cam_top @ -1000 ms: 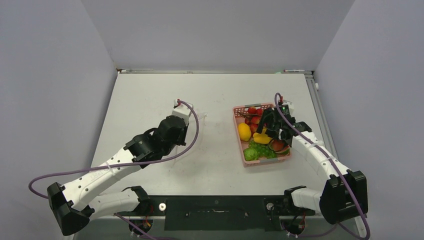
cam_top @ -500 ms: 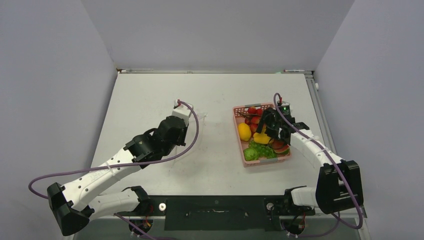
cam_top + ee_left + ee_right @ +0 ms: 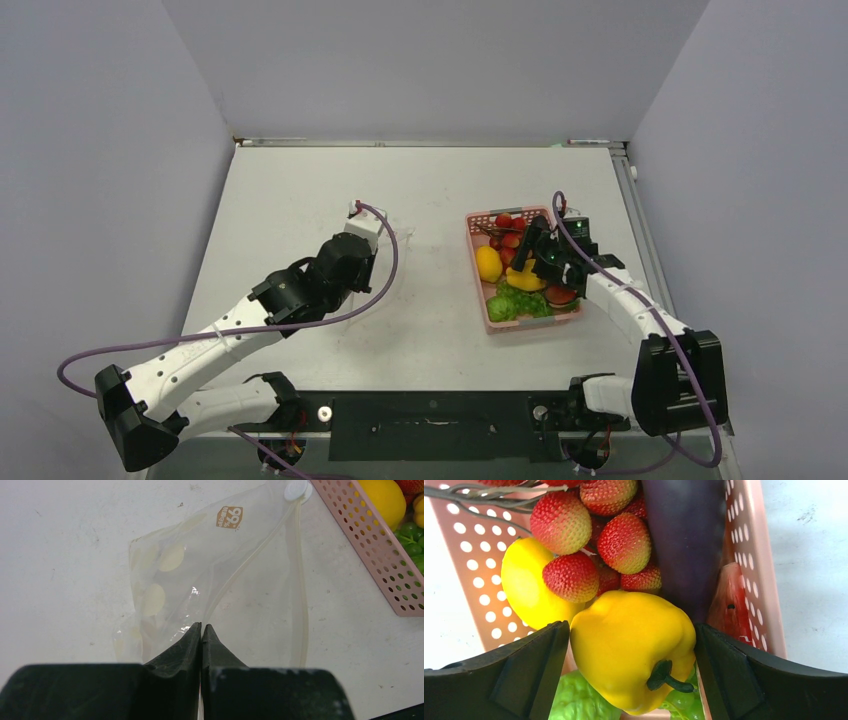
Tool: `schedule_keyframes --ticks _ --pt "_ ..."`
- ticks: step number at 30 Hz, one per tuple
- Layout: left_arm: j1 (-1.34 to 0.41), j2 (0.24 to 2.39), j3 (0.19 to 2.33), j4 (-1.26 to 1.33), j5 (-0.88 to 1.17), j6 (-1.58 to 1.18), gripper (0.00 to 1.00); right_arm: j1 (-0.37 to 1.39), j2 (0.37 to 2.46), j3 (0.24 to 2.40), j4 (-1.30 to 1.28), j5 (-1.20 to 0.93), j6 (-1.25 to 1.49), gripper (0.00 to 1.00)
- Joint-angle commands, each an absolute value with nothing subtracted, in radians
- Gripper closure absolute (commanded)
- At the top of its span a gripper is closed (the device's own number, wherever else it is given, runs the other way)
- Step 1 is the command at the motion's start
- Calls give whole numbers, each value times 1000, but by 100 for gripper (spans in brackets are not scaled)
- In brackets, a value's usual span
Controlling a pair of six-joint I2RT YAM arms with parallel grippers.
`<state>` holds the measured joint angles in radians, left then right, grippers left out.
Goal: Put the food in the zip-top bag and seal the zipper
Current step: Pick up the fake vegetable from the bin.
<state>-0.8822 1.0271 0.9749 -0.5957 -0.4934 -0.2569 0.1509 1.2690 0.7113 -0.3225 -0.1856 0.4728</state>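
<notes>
The zip-top bag (image 3: 200, 565) hangs over the white table, its zipper (image 3: 250, 555) running from a white slider (image 3: 295, 489) down to my left gripper (image 3: 201, 626), which is shut on that mouth edge. The food sits in a pink basket (image 3: 478, 216): strawberries (image 3: 561, 522), a lemon (image 3: 524, 590), a dark eggplant (image 3: 684, 540), a watermelon slice (image 3: 731, 605), lettuce (image 3: 579, 700) and grapes (image 3: 681, 700). My right gripper (image 3: 631, 626) hangs open inside the basket, its fingers (image 3: 529, 665) standing on either side of a yellow pepper (image 3: 629, 645).
The basket wall (image 3: 380, 565) stands just right of the bag. Purple cables loop off both arms. Grey walls close in the table on three sides, and a rail (image 3: 635, 215) runs along its right edge.
My right gripper has shifted slightly toward the near side of the basket and its jaws have widened a little around the pepper. The left arm and bag have not moved.
</notes>
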Motion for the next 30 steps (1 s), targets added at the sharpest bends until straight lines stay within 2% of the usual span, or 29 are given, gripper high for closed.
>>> schedule_keyframes --ticks 1,8,12,14,18,30 --pt "-884 1022 979 -562 -503 -253 100 149 1204 696 -311 -249 450 0" --pt "-884 1021 979 -562 -501 -252 100 149 1154 705 -350 -260 444 17" --pt "-884 1018 981 -563 -501 -252 100 149 1142 712 -364 -260 438 31" --pt "-884 1017 980 -564 -502 -252 100 149 1144 716 -370 -258 433 41" --pt "-884 1014 980 -563 -502 -252 100 149 1134 729 -385 -256 427 52" --pt "-884 1006 978 -561 -502 -252 100 172 1063 911 -526 -226 418 56"
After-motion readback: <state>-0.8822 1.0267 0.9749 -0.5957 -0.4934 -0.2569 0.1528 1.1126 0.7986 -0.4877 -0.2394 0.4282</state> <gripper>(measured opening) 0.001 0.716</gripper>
